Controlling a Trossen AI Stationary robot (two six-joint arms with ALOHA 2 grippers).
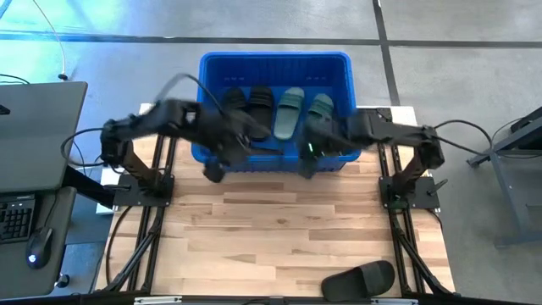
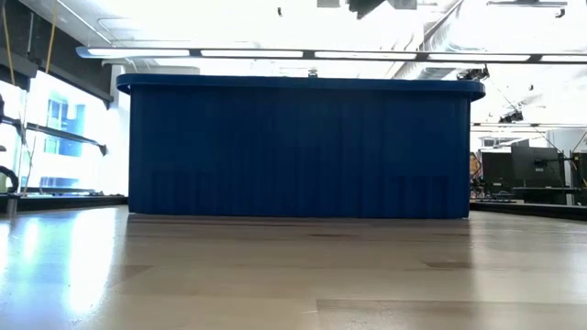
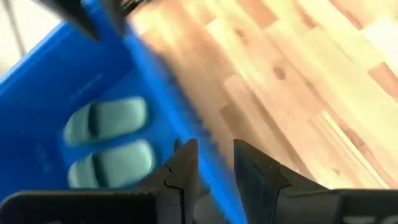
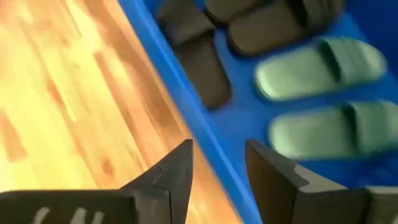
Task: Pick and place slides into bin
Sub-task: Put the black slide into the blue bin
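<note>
The blue bin [image 1: 275, 58] stands at the table's far middle; the low view shows its near wall [image 2: 303, 147]. Inside lie two green slides [image 1: 290, 112] [image 1: 320, 108] side by side, and black slides [image 1: 261, 106] to their left. One more black slide [image 1: 360, 278] lies sole down at the table's near edge, right of centre. My left gripper [image 3: 216, 155] hangs open over the bin's near rim [image 3: 155, 81], left part. My right gripper [image 4: 217, 155] hangs open over the same rim, right part. Nothing is between either pair of fingers.
Bare wooden tabletop [image 1: 271, 229] stretches between the bin and the near edge. The arm bases [image 1: 144, 191] [image 1: 411, 191] stand at the table's left and right sides. A desk with a keyboard and mouse [image 1: 34, 220] is beyond the left edge.
</note>
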